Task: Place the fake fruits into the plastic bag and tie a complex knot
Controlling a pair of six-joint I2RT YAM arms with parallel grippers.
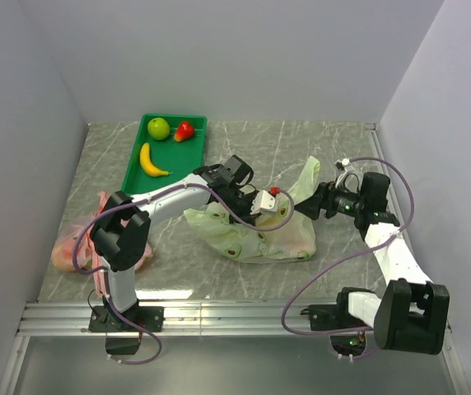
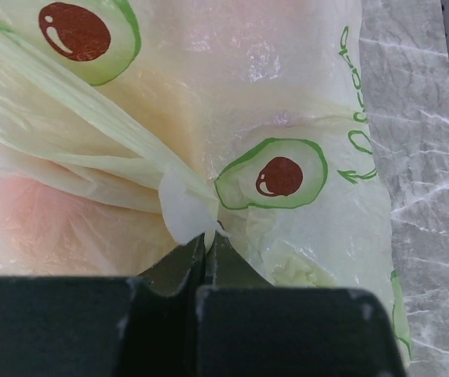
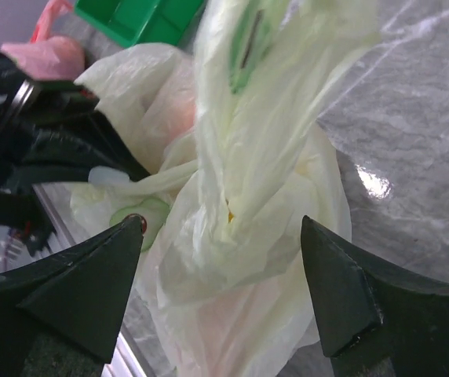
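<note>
At table centre in the top view, the plastic bag (image 1: 262,237) lies crumpled on the table (image 1: 334,144). One loose handle stands up at its far right. The left gripper (image 1: 256,216) reaches into the bag's upper middle from the left, and the right gripper (image 1: 312,205) sits just beside the raised handle. A green tray (image 1: 137,164) at the far left holds a green apple (image 1: 159,127), a red fruit (image 1: 184,130) and a banana (image 1: 151,161). A pink bag (image 1: 75,239) lies at the near left edge.

Left wrist view: the left gripper (image 2: 207,239) has its jaws clenched on a twisted strand of the plastic bag (image 2: 287,94). Pink and orange tints show through the film.

Right wrist view: the right gripper (image 3: 220,228) has its jaws released and wide apart. The bunched upper part of the plastic bag (image 3: 240,157) stands between the fingers (image 3: 91,283), ungripped. The left arm (image 3: 36,157) is at the left; the tray (image 3: 146,16) and pink bag (image 3: 48,51) lie beyond.
</note>
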